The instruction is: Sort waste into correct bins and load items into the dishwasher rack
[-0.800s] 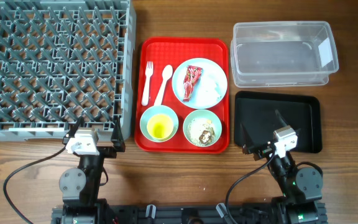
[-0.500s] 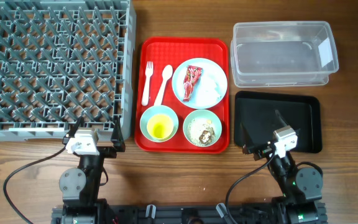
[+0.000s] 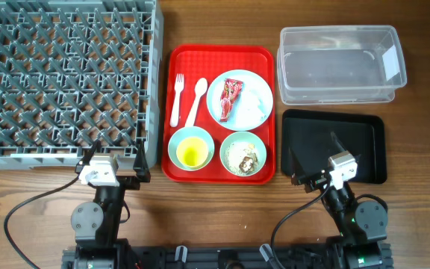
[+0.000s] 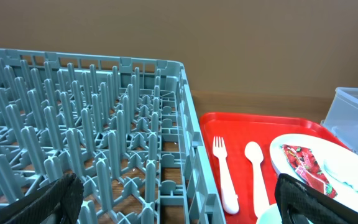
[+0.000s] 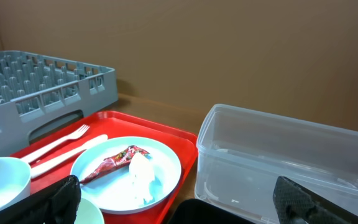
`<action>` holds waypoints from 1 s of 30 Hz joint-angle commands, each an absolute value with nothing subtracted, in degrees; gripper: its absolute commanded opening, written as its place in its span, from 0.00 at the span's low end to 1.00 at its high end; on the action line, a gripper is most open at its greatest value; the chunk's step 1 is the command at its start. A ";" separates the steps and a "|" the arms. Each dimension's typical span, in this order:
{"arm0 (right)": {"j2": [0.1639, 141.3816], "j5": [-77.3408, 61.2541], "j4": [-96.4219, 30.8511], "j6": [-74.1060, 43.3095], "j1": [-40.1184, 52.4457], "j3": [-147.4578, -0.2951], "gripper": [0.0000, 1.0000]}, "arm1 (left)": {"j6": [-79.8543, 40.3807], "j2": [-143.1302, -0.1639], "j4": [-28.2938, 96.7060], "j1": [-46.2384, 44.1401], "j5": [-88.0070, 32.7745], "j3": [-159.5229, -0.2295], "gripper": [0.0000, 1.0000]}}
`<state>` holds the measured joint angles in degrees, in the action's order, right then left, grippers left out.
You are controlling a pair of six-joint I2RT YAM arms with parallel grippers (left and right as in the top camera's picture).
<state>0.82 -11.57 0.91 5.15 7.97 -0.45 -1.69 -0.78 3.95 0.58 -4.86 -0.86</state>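
On the pale blue plate point(image 3: 216, 96) lie the red wrapper point(image 3: 231, 96) and white napkin point(image 3: 254, 107). One bowl point(image 3: 175, 142) holds the small yellow round thing point(image 3: 191, 155), the other bowl point(image 3: 226, 146) holds food scraps point(image 3: 245, 157). The cream fork point(image 3: 176, 99) and spoon point(image 3: 197, 97) lie left of the plate. The grey rack point(image 3: 155, 75) is at the far left; the clear tub point(image 3: 340, 65) and black tray point(image 3: 357, 142) are on the right. My left gripper point(image 3: 116, 157) point(image 4: 179, 208) is open over the rack's near corner. My right gripper point(image 3: 312, 155) point(image 5: 176, 208) is open over the black tray's near-left corner.
The dishes and waste all sit on a red serving tray point(image 3: 192, 60) between the rack and the bins. Both arm bases stand at the table's front edge, with cables trailing on the wood.
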 commanded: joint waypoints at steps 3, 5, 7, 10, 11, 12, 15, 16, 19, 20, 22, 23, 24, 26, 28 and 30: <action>0.43 -12.45 1.04 4.38 7.64 -0.30 1.00 | -2.20 -0.32 3.81 0.36 -5.74 -0.32 1.00; 0.43 -12.45 1.04 4.36 7.64 -0.30 1.00 | -2.20 -0.32 3.81 0.36 -5.74 -0.32 1.00; 0.43 -12.45 1.04 4.38 7.64 -0.30 1.00 | -2.20 -0.32 3.81 0.36 -5.74 -0.32 1.00; 0.43 -12.45 1.04 4.36 7.64 -0.30 1.00 | -2.20 -0.32 3.81 0.36 -5.74 -0.32 1.00; 0.43 -12.45 1.04 4.36 7.64 -0.30 1.00 | -2.20 -0.32 3.81 0.36 -5.74 -0.32 1.00; 0.43 -12.45 1.04 4.34 7.64 -0.30 1.00 | -2.20 -0.32 3.81 0.36 -5.74 -0.32 1.00; 0.43 -12.45 1.04 4.36 7.64 -0.30 1.00 | -2.20 -0.32 3.81 0.36 -5.74 -0.32 1.00; 0.43 -12.45 1.04 4.36 7.64 -0.30 1.00 | -2.20 -0.32 3.81 0.36 -5.74 -0.32 1.00; 0.43 -12.45 1.04 4.36 7.64 -0.30 1.00 | -2.20 -0.32 3.81 0.36 -5.74 -0.32 1.00; 0.43 -12.45 1.04 4.36 7.64 -0.30 1.00 | -2.17 -0.32 3.77 0.36 -5.72 -0.34 1.00; 0.43 -12.45 1.04 4.36 7.64 -0.30 1.00 | -2.20 -0.32 2.98 0.36 -5.74 -0.32 1.00; 0.43 -12.47 1.04 4.34 7.64 -0.30 1.00 | -2.17 -0.32 3.20 0.36 -5.74 -0.32 1.00; 0.43 -12.47 1.04 4.34 7.64 -0.30 1.00 | -2.20 -0.32 3.95 0.36 -5.72 -0.32 1.00; 0.43 -12.51 1.06 4.29 7.64 -0.30 1.00 | -2.20 -0.38 3.84 0.36 -5.74 -0.32 1.00; 0.43 -12.49 1.06 4.29 7.64 -0.30 1.00 | -2.20 -0.38 3.81 0.36 -5.76 -0.32 1.00; 0.43 -12.49 1.06 4.29 7.64 -0.30 1.00 | -2.22 -0.38 3.79 0.36 -5.87 -0.34 1.00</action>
<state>0.82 -11.57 0.91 5.15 7.97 -0.45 -1.69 -0.80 3.84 0.58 -4.89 -0.84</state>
